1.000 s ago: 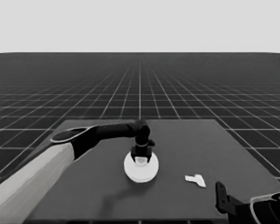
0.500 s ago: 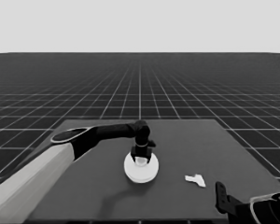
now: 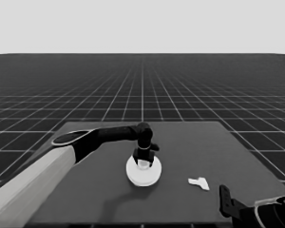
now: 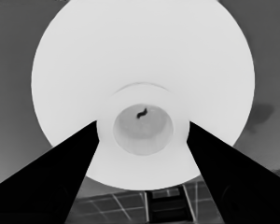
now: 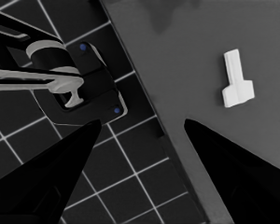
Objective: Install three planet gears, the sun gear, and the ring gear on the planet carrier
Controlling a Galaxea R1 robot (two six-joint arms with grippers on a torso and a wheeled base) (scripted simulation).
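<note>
Fingers of the left gripper point(image 4: 142, 123) stand on either side of a raised hub point(image 4: 142, 164), their inner edges meeting its wall, so the gripper looks narrowed onto it and not spread. The hub belongs to the larger round part point(image 4: 130, 56), which spreads out all around the fingertips, directly beneath them. Its central hole point(image 4: 142, 135) lies midway between the two fingers, so the part's axis appears to run straight along the gripper's own line of approach, with no offset to either side that I can make out. In the head view the left gripper point(image 3: 144, 161) points straight down at the middle of this part point(image 3: 143, 176), which lies flat on the table point(image 3: 190, 142). No gears and no smaller round part show anywhere, so I judge they sit hidden under it and the assembly is at or near its last step. What the next move turns on, I think, is that centring: any push or release should stay along the vertical axis. Farther out, toward the right arm, a thin white piece point(image 3: 199, 182) lies well apart from the stack. The right gripper point(image 5: 143, 120) waits over the table's near corner, fingers spread wide with nothing between them.
</note>
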